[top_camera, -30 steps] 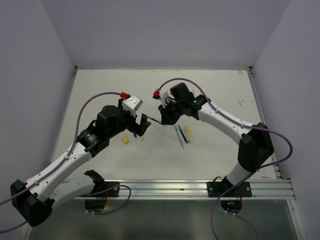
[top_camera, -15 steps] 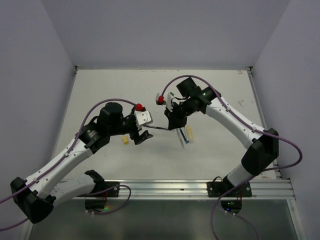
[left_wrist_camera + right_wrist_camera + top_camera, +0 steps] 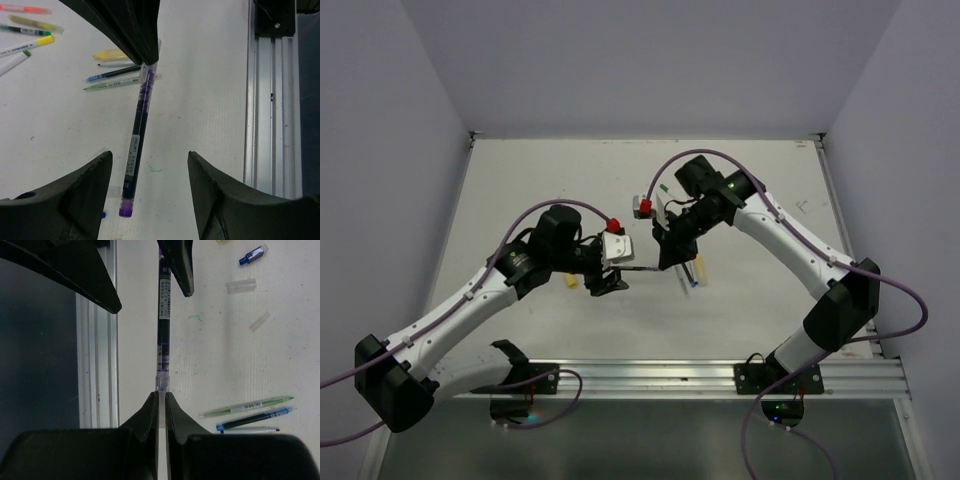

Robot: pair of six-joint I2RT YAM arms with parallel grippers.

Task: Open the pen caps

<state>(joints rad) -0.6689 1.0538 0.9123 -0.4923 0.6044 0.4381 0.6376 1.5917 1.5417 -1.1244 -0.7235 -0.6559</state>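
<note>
Now we clamp the right gripper (image 3: pixel 161 397) on the capped end of the purple pen (image 3: pixel 136 145); the spread left gripper (image 3: pixel 150 156) should pinch the stiff, slick barrel between its fingers.

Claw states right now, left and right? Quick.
Left claw: open, straddling the purple pen, not gripping it.
Right claw: closed on one end of the purple pen.

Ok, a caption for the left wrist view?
Right hand pinches one end of a purple pen that reaches between the fingers of the open left hand; loose pens lie beyond.
</note>
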